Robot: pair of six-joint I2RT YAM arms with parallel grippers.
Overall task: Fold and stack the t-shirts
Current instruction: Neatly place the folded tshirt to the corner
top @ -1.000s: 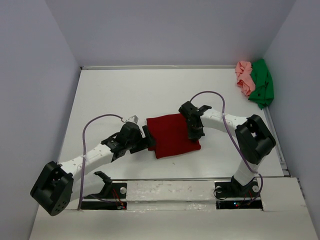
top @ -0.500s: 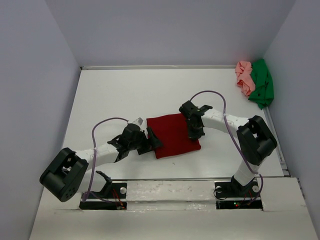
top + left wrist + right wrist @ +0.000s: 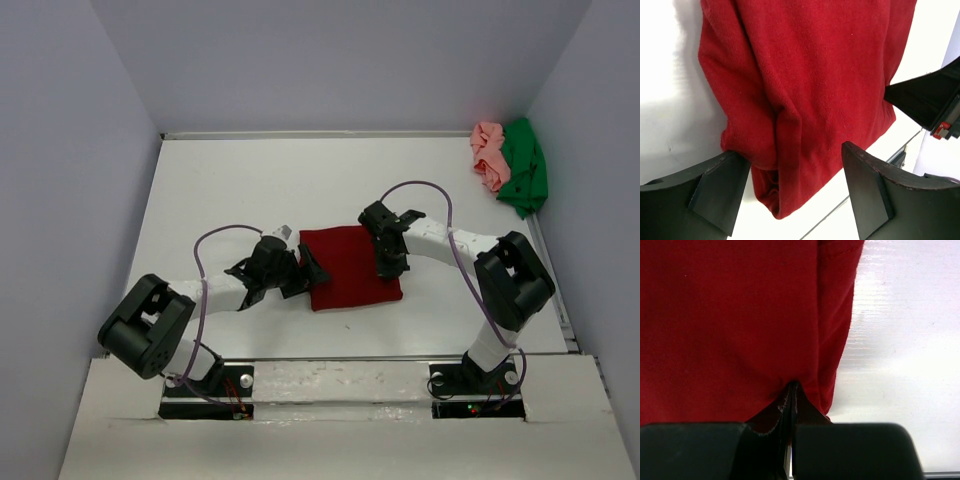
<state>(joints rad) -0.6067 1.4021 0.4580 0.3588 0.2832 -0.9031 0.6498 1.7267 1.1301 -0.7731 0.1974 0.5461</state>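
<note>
Only the dark red t-shirt is folded; our right gripper pinches it, our left gripper gapes astride its edge; pink t-shirt and green t-shirt await.

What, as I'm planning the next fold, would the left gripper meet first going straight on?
The red shirt: its folded edge sits within the open left gripper, seemingly just ahead, though depth is unclear.
</note>
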